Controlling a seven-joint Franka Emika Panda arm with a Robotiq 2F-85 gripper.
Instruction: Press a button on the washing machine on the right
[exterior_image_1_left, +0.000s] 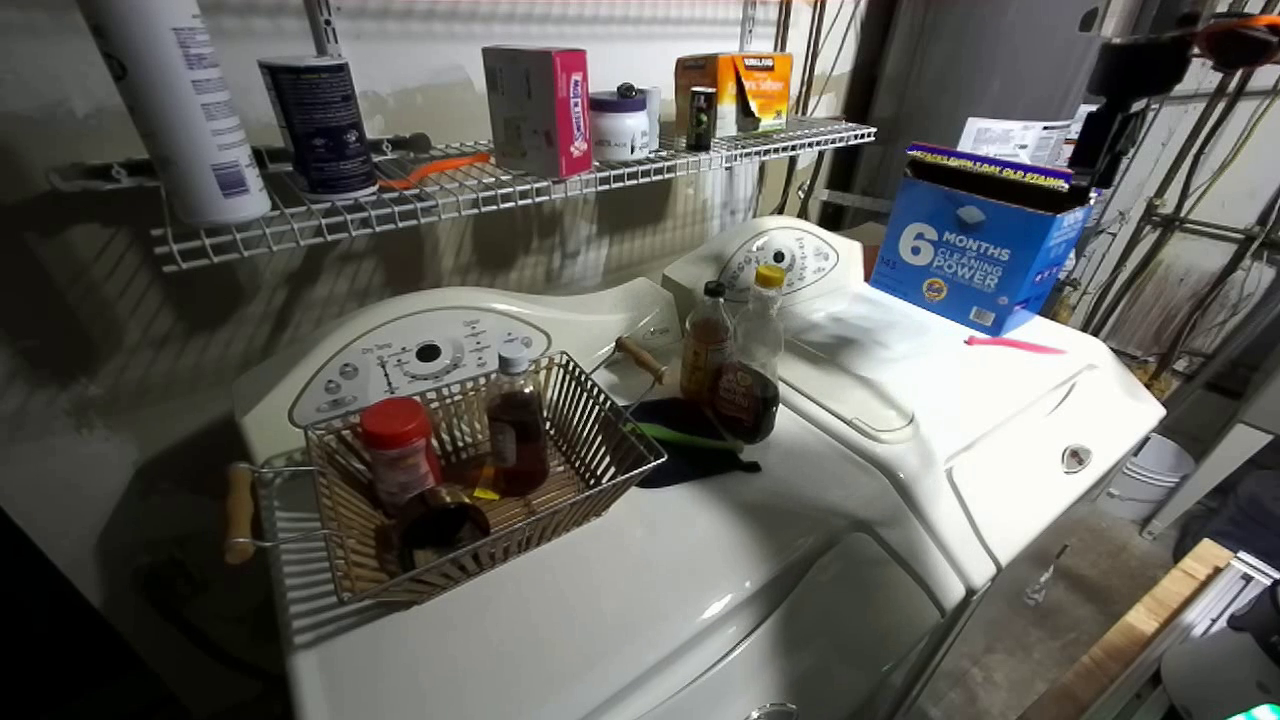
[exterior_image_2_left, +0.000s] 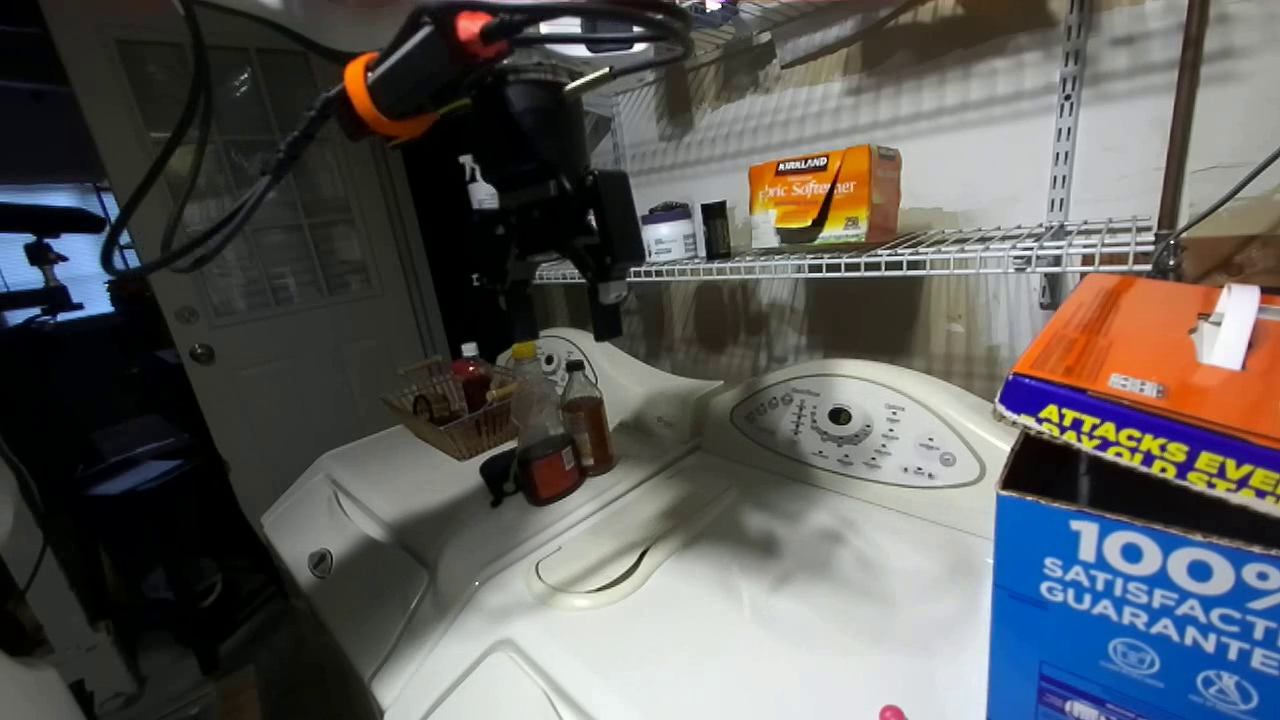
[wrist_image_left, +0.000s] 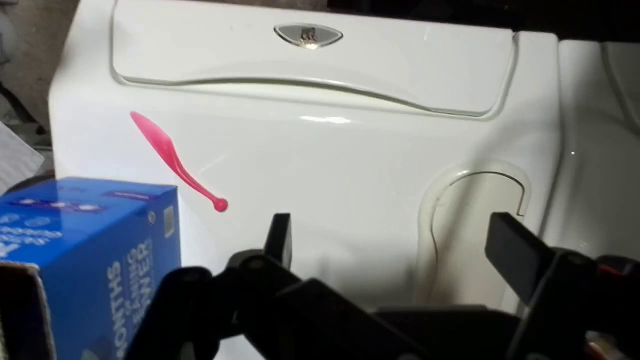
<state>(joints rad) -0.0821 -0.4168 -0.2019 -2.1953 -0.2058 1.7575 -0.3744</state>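
Washer (wrist_image_left: 320, 160) in all views, console (exterior_image_2_left: 858, 432) in both exterior views only

Washing machine (exterior_image_2_left: 800, 610) is showing mainly white; gripper (wrist_image_left: 391, 219) is presenting black. Carton (exterior_image_1_left: 980, 245) is displaying blue with white lettering; implement (wrist_image_left: 167, 152) is showing pink.

Washing machine (exterior_image_2_left: 790, 570) button labels (exterior_image_2_left: 846, 461) illegible
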